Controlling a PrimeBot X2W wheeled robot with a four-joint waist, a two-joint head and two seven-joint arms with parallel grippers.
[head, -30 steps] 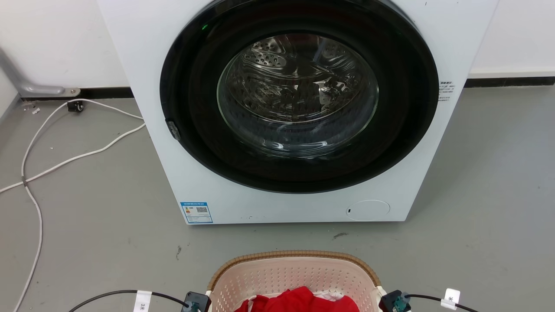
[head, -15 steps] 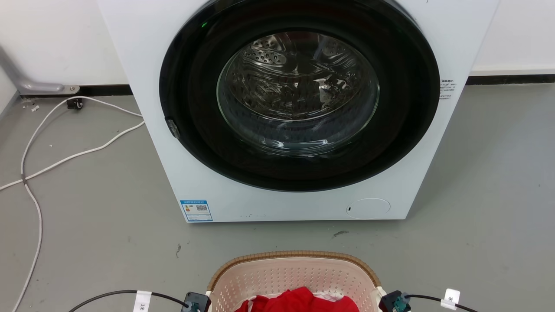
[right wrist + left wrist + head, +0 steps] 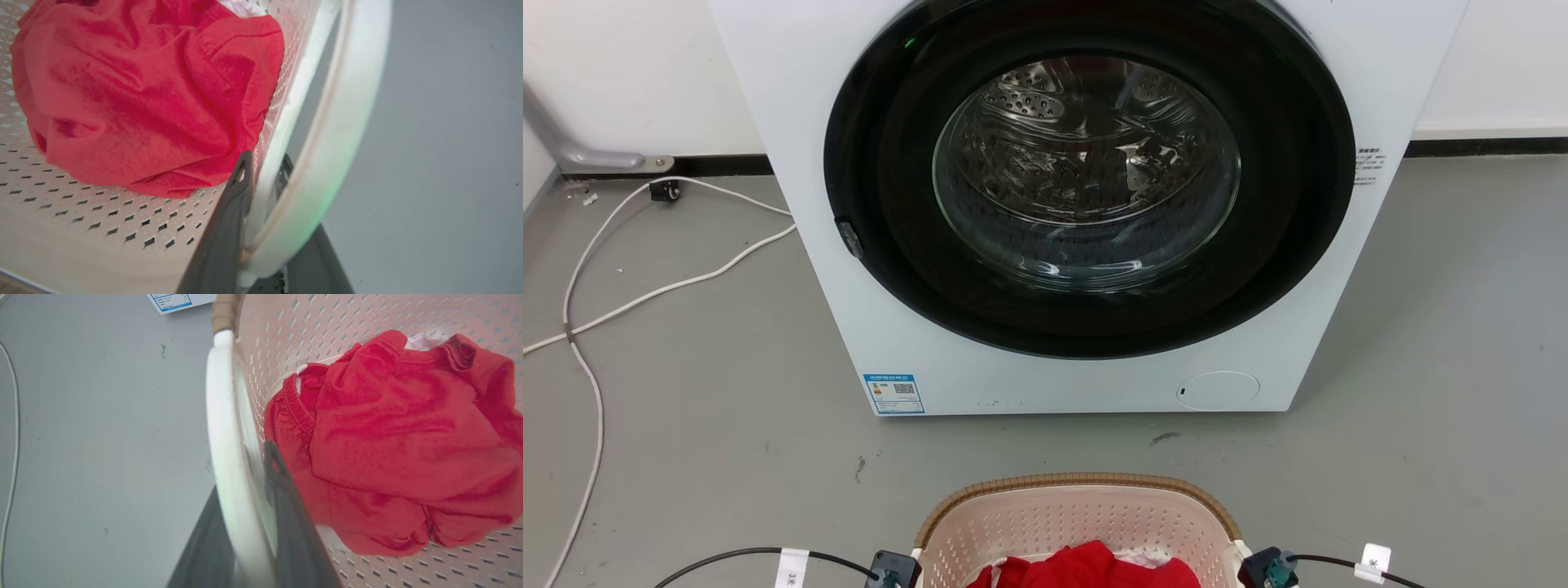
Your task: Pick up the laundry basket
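Grey floor (image 3: 686, 457), washing machine (image 3: 1086, 384) far; laundry basket (image 3: 1078, 514) is facing it, near centre. Left fingers (image 3: 286, 506) and right fingers (image 3: 229, 228) are clamping its white handles (image 3: 222, 416). Risk: uneven raising tipping it, spilling red garment (image 3: 400, 437).

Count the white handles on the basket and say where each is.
2, on opposite sides of the basket: the left handle between the fingers of the left gripper, the right handle between those of the right gripper.
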